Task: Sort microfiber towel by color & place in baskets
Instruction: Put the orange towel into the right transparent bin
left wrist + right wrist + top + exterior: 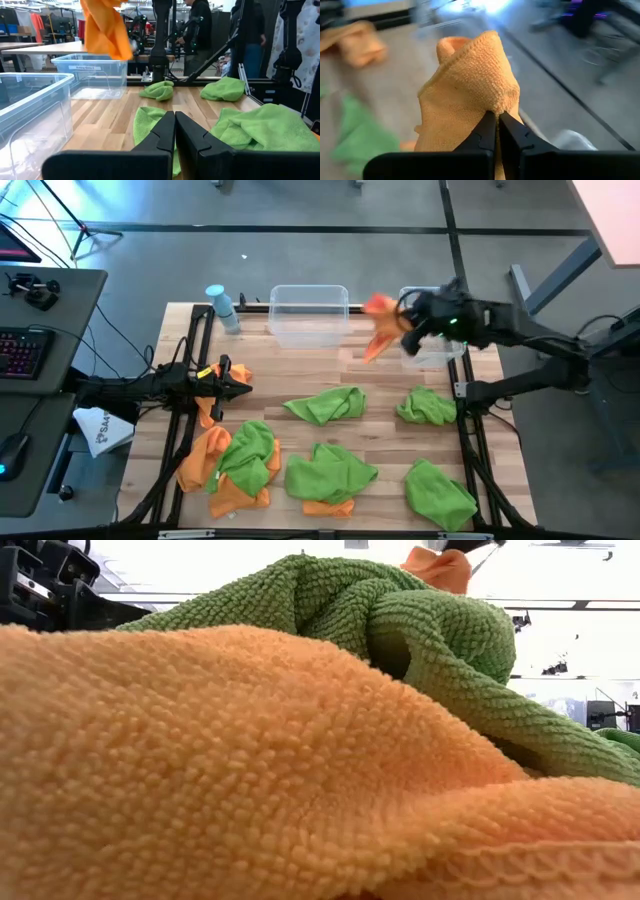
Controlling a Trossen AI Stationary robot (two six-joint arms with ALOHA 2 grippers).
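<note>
Orange towel (470, 95) pinched in right claw (495, 117), hanging in the air between wider basket (308, 313) and narrower basket (438, 352). Left claw (175, 120) pressed together, empty, low over bench (380, 375) near green towels (325, 405).

The right arm is being held stretched in from the table's right side toward the far edge, wrist raised above the surface. The right gripper (497, 120) is being kept clamped, fingers (485, 131) pressed together on an orange towel (470, 95) that is hanging from the tips. The left arm is being held low over the table's left side, reaching inward. The left gripper (175, 122) is being kept closed, fingertips meeting, with nothing pinched between them.
</note>
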